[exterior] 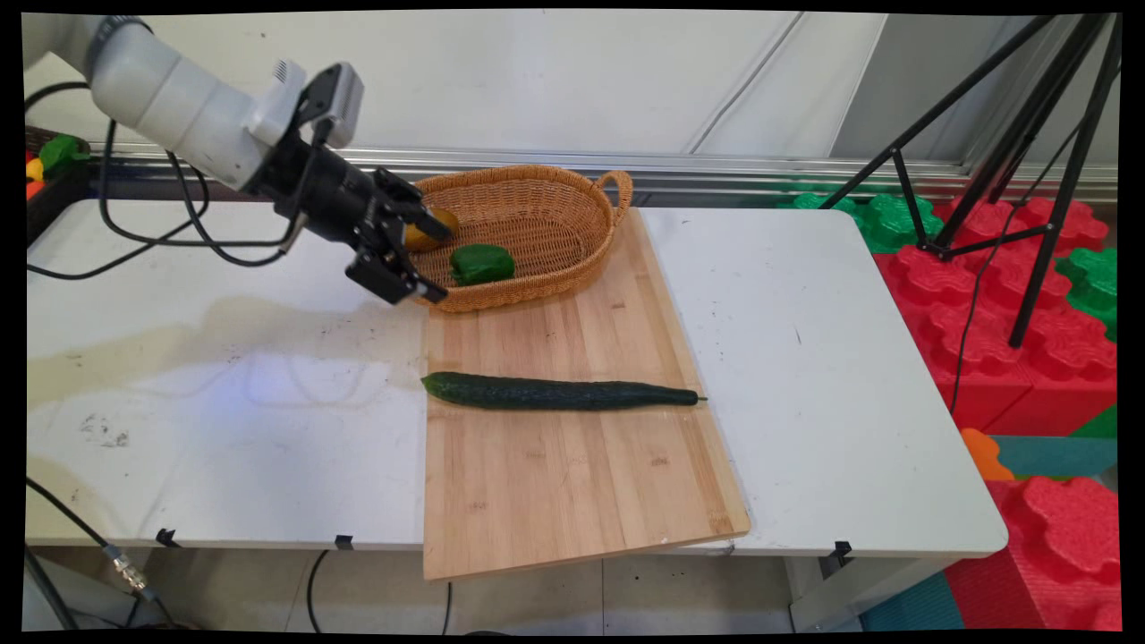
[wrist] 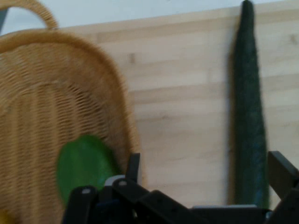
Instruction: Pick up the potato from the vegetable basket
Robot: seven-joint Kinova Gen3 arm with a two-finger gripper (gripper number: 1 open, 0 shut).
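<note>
My black gripper (exterior: 438, 262) hangs open at the left rim of a wicker basket (exterior: 537, 174), with nothing between its fingers. Inside the basket lie a green pepper (exterior: 483, 264) and a yellow fruit (exterior: 431, 225), the latter partly hidden behind the upper finger. The basket stands at the far end of a wooden cutting board (exterior: 572, 483). A long dark cucumber (exterior: 559, 394) lies across the board's middle. The hand view shows the gripper (wrist: 205, 170) open over the board (wrist: 182, 116), with the basket (wrist: 46, 93) and pepper (wrist: 84, 165) to the left and the cucumber (wrist: 247, 130) to the right.
The white table (exterior: 805, 358) has a stained patch at the left. Black cables (exterior: 143, 237) hang from the arm. A black tripod (exterior: 1011, 179) and red and green foam blocks (exterior: 1011, 304) stand off the table's right side. Coloured items (exterior: 49, 161) sit at the far left.
</note>
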